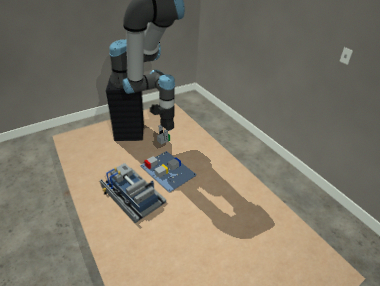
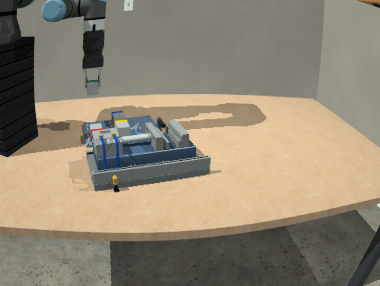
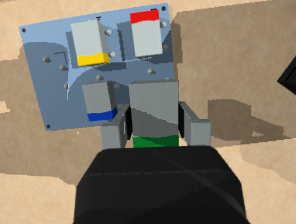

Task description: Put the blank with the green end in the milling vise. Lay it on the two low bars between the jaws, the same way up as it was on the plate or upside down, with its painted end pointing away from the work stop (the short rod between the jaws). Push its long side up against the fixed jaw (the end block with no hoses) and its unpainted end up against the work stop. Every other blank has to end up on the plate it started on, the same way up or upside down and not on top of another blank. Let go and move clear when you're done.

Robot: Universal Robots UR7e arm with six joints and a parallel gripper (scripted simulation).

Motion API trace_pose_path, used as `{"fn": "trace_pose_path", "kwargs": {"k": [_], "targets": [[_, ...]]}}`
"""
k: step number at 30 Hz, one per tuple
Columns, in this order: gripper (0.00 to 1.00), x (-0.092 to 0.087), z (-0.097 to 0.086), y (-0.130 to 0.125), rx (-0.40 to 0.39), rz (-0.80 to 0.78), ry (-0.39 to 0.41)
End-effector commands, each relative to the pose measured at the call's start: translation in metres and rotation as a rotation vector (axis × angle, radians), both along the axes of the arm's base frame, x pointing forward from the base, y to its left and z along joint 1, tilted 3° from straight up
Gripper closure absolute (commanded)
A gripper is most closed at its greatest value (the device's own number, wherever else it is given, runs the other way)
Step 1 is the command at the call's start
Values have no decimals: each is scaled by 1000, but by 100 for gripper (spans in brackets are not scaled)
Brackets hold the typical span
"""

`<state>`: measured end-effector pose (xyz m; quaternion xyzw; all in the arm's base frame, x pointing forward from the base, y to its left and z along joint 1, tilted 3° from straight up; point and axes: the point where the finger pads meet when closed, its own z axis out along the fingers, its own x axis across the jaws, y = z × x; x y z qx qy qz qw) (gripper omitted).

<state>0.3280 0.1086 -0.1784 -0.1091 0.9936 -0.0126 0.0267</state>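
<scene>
My gripper (image 3: 154,113) is shut on the grey blank with the green end (image 3: 154,112) and holds it high above the table, hanging lengthwise with the green end up by the fingers. It also shows in the top view (image 1: 163,136) and the exterior view (image 2: 92,86). Below lies the blue plate with three blanks: yellow-ended (image 3: 90,42), red-ended (image 3: 146,32) and blue-ended (image 3: 100,101). The milling vise (image 1: 131,191) stands to the left of the plate in the top view; its jaws (image 2: 155,135) are apart with nothing visible between them.
A black pedestal (image 1: 125,114) carries the arm at the back of the table. The vise sits in a grey frame (image 2: 149,169) with blue hoses (image 2: 109,150) at one end. A small yellow-and-black part (image 2: 115,181) stands in front of the frame.
</scene>
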Motion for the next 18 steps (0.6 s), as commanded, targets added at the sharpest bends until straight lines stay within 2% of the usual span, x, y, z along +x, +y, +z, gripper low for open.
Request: {"fn": "trace_pose_path", "kwargs": {"k": [1, 12, 17, 18], "targets": [[100, 0, 0, 0, 7, -163, -4], [100, 0, 0, 0, 7, -163, -4], [100, 0, 0, 0, 20, -384, -9], [100, 0, 0, 0, 20, -384, -9]]}}
